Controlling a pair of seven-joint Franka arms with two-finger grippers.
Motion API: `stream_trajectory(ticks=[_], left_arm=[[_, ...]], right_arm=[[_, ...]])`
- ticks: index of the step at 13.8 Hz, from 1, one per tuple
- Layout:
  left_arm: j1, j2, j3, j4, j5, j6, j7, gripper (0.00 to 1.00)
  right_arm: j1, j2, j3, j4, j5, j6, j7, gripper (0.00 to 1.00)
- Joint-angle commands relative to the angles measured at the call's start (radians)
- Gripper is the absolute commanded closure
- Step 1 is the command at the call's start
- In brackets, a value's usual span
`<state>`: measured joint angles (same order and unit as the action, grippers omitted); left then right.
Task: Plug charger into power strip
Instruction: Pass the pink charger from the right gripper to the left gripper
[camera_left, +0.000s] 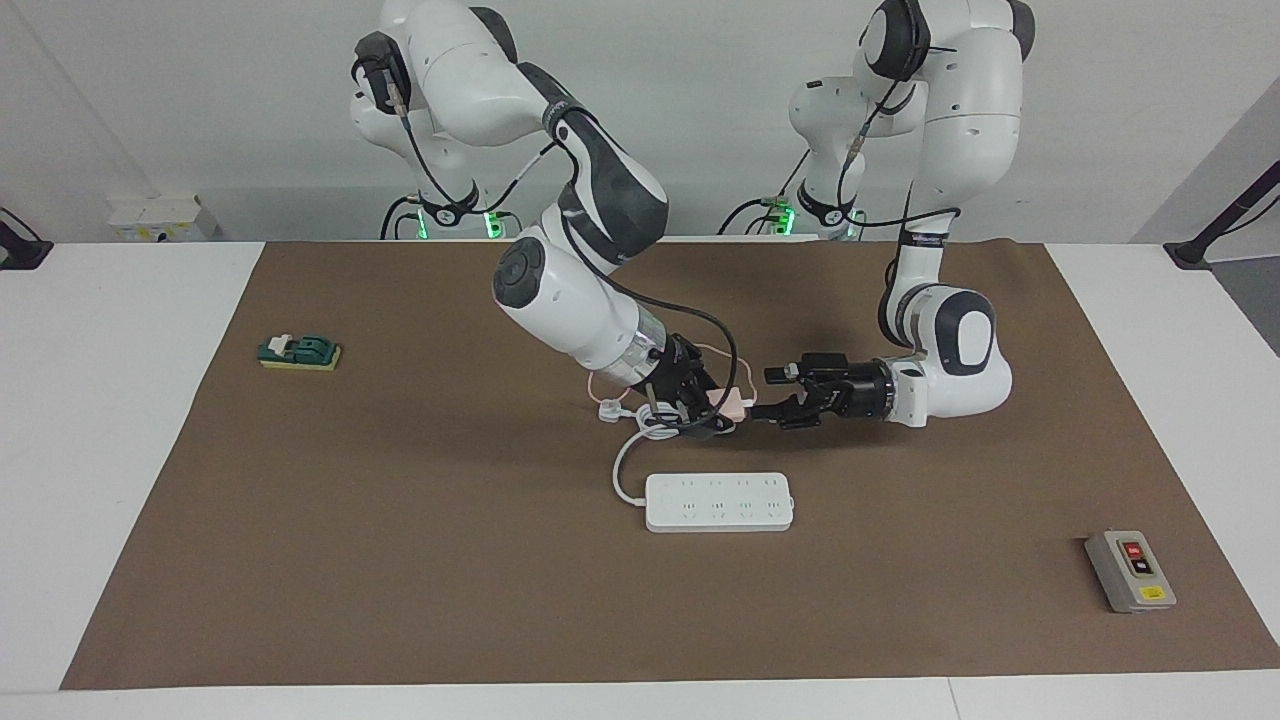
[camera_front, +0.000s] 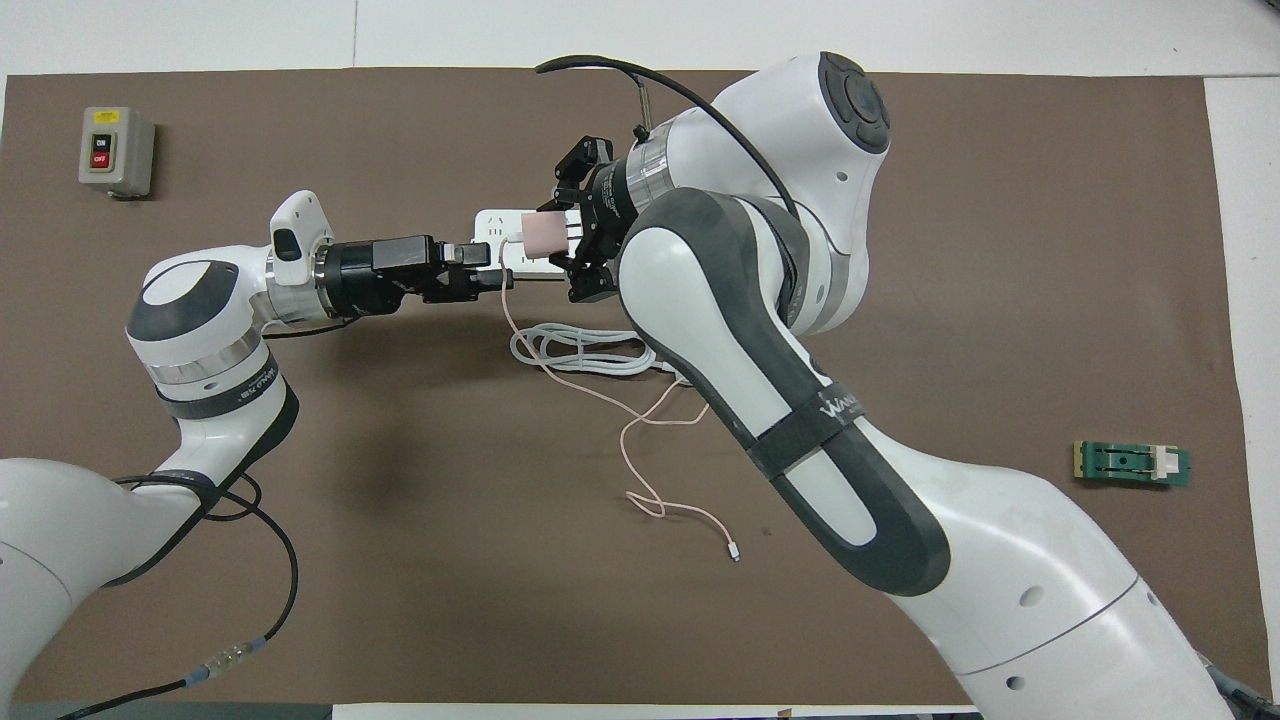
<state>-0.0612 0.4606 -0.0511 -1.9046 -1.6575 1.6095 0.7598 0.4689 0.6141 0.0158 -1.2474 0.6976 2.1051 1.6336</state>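
My right gripper is shut on the pale-pink charger, holding it in the air above the mat beside the coiled white cord. In the overhead view the charger covers part of the power strip. The white power strip lies flat on the mat with its sockets up. My left gripper lies level, open, with its tips right beside the charger; it also shows in the overhead view. The thin pink cable hangs down and trails over the mat toward the robots.
A grey box with red and black buttons sits toward the left arm's end of the table. A green block on a yellow pad sits toward the right arm's end. The strip's white plug lies by the coil.
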Motion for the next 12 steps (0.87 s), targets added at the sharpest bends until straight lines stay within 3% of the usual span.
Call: stream_trajectory(ticks=[1, 12], left_arm=[[-0.017, -0.002, 0.005, 0.002, -0.024, 0.006, -0.074, 0.0], [-0.097, -0.007, 0.0, 0.047, -0.07, 0.141, -0.082, 0.0]], right_arm=[[0.013, -0.007, -0.005, -0.032, 0.0, 0.038, 0.006, 1.0], [0.013, -0.005, -0.004, -0.032, 0.002, 0.036, 0.052, 1.0]])
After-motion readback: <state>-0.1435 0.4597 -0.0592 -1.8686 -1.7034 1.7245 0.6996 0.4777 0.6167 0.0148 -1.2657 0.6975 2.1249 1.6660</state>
